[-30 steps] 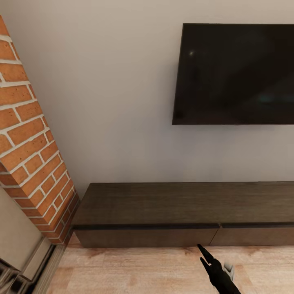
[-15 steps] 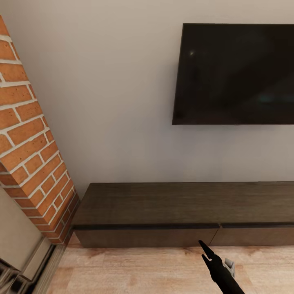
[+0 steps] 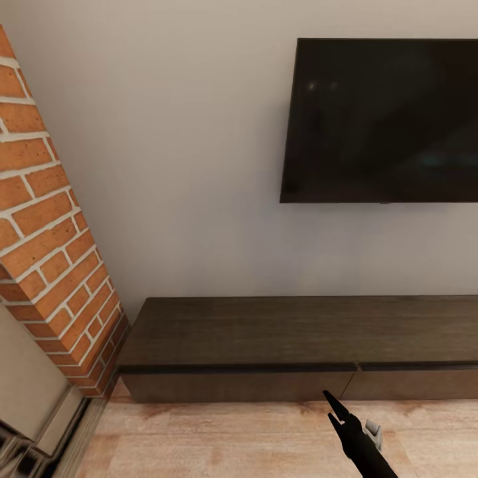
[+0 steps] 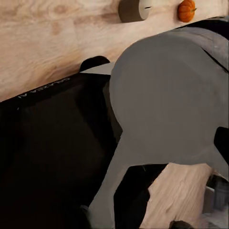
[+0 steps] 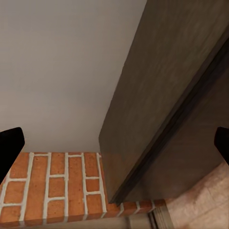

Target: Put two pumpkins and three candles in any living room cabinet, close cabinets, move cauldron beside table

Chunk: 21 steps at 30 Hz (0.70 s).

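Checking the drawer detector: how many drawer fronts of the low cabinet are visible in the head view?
2. One drawer front spans the cabinet's left part, closed. The second sits right of the seam and runs off the picture's right edge; more may lie beyond. The right tool hovers just before the seam.

Floor [image 3: 232, 441]: pale wood planks, grain visible, running along the front of the cabinet [image 3: 299, 348].

Cabinet: long, low, dark brown. It stands directly on the floor, back against the wall. Drawer fronts flush and shut. Top surface bare. Its left end sits just beside the foot of a brick column [image 3: 60, 265], which also rests on the floor.

Left wrist view, floor [image 4: 43, 43]: one candle [image 4: 133, 9], a beige-grey cylinder lying on its side on the planks. One pumpkin [image 4: 187, 10], orange and ribbed, on the planks near the candle, not touching it.
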Tool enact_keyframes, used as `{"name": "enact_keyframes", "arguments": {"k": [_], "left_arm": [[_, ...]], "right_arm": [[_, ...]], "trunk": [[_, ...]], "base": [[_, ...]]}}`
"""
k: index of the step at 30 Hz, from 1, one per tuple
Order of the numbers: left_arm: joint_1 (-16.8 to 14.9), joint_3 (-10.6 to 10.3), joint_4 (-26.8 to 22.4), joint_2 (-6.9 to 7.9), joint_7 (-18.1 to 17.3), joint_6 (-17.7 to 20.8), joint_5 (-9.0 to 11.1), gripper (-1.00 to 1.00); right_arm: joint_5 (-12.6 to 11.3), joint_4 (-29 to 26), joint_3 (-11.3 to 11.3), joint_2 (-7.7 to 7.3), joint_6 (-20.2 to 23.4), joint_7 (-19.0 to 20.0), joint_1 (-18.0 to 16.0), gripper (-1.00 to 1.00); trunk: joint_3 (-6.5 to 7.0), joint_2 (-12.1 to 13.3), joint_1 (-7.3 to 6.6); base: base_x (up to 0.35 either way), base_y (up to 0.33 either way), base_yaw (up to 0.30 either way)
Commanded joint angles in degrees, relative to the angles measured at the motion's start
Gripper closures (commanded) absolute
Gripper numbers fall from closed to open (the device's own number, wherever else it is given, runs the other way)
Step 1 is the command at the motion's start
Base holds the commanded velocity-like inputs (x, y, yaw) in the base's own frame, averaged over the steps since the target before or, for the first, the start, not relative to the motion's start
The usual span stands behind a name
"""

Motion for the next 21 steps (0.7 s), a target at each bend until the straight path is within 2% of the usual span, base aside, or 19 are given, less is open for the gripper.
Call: {"name": "enact_keyframes", "arguments": {"k": [1, 2, 4, 7, 9, 13, 21], "left_arm": [[0.03, -0.01, -1.49, 0.66, -3.23, 1.17, -0.09, -1.0], [0.01, 0.08, -3.37, 1.47, -7.58, 1.83, -0.07, -1.0], [-0.01, 0.11, -5.65, 2.14, -12.86, 3.14, -0.06, -1.0], [-0.02, 0.04, -9.73, 2.54, -18.47, 7.99, -0.38, -1.0], [-0.12, -0.02, -13.48, 2.57, -20.22, 11.64, -0.15, -1.0], [-0.19, -0.17, -17.78, 2.27, -21.7, 15.77, -0.09, -1.0], [-0.16, -0.27, -18.68, 1.9, -22.21, 16.43, -0.01, -1.0]], "right_arm": [[-0.6, -0.01, -0.06, 0.0, 0.54, 0.08, -0.02, -1.0], [-0.6, -0.06, -0.06, 0.0, 0.54, 0.06, -0.02, -1.0], [-0.6, -0.08, -0.06, 0.0, 0.54, -0.02, -0.02, -1.0], [-0.6, -0.11, -0.06, 0.0, 0.54, -0.12, -0.02, -1.0], [-0.6, -0.11, -0.06, 0.0, 0.54, -0.2, -0.02, -1.0], [-0.6, -0.12, -0.06, 0.0, 0.54, -0.24, -0.02, -1.0], [-0.55, -0.21, -0.06, 0.0, 0.54, -0.25, -0.02, -1.0]], "trunk": [[-0.04, -0.02, 0.0], [-0.04, -0.02, 0.0], [-0.04, -0.02, 0.0], [-0.04, -0.02, 0.0], [-0.04, -0.02, 0.0], [-0.04, -0.02, 0.0], [-0.04, -0.02, 0.0]], "base": [[0.0, 0.0, 0.0], [0.0, 0.0, 0.0], [0.0, 0.0, 0.0], [0.0, 0.0, 0.0], [0.0, 0.0, 0.0], [0.0, 0.0, 0.0], [0.0, 0.0, 0.0]]}}
